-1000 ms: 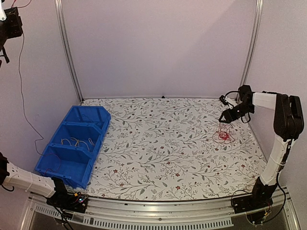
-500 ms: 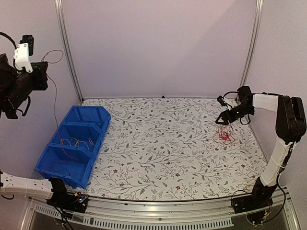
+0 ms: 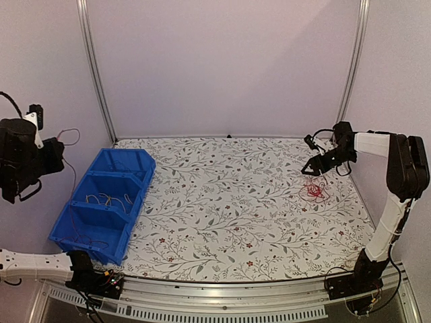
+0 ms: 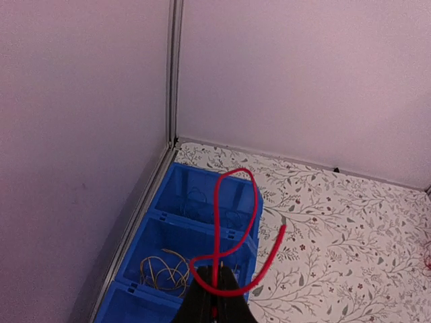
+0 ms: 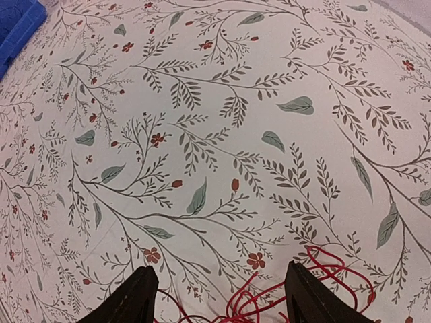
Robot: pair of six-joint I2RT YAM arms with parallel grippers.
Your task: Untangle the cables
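top and wrist views. left gripper (image 4: 215, 306), raised at the left side above the blue bin (image 3: 101, 202): jaws fully closed on a single red cable (image 4: 215, 208), which rises from the fingertips in a loop, one free end curling out to the right. the bin has three compartments in a row. the middle one holds pale yellowish cables (image 3: 108, 200); thin wires lie in the far and near ones, colour hard to tell. right gripper (image 5: 219, 296), at the far right of the floral table (image 3: 229, 215): jaws spread wide and holding nothing, poised just above the tangle of red cables (image 3: 314, 191). the tangle lies on the table near its right edge, well apart from the bin.
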